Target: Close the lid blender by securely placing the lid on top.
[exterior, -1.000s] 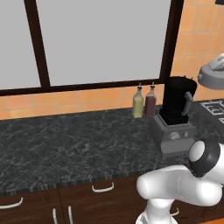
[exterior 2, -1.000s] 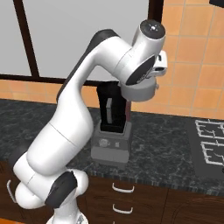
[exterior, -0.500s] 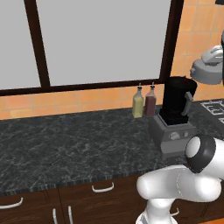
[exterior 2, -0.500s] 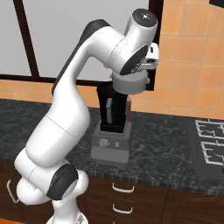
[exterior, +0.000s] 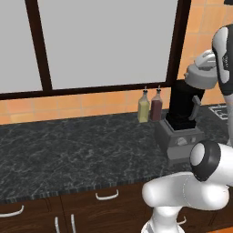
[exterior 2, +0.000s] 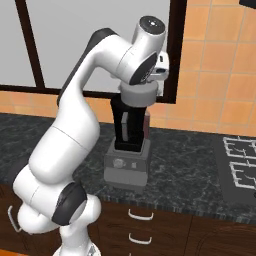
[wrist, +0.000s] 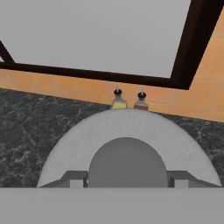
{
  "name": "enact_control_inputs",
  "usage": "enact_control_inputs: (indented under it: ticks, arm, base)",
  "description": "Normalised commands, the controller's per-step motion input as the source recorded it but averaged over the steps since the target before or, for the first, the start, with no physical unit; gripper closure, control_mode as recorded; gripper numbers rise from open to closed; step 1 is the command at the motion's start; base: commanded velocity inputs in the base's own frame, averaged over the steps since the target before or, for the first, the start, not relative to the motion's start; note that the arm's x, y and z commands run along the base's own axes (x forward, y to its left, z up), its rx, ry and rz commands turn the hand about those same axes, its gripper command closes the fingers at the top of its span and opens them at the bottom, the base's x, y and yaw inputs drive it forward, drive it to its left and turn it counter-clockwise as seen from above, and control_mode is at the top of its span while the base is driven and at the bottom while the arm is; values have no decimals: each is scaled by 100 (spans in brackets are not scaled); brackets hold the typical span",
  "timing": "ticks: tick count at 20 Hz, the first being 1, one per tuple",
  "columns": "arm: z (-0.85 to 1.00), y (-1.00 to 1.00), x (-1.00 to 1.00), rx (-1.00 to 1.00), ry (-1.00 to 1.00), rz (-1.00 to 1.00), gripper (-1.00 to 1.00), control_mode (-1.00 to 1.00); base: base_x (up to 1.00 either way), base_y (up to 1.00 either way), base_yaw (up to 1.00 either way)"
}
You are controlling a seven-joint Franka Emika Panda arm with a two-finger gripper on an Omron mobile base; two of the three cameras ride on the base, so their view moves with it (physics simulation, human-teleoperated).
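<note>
Now jaws clamped on the lid's centre knob, just above the blender jar's rim.

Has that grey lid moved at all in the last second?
Yes. The lid has travelled left toward the blender and now hangs just above its jar.

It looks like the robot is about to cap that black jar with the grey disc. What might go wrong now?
The round grey lid, held in the gripper, sits just above the tall black blender jar. If it comes down off-centre or tilted, it may catch the rim and fail to seat. Pressing hard could shove the blender's grey boxy base along the dark counter. The two small bottles stand close behind and might get knocked.
</note>
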Motion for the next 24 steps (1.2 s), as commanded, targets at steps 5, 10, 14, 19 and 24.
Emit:
enact_control_inputs:
  ticks: [5, 10, 14, 19, 24]
  arm:
    - [1, 8, 30, 0, 0, 0, 100, -100]
    - [8, 13, 30, 0, 0, 0, 100, -100]
    - [24, 14, 11, 0, 0, 0, 100, -100]
    - [21, 19, 0, -1, -1, 0, 100, -100]
    - [6, 20, 0, -1, 0, 0, 100, -100]
  base:
    - [0, 0, 0]
    - [0, 0, 0]
    - [0, 0, 0]
    - [0, 0, 0]
    - [0, 0, 0]
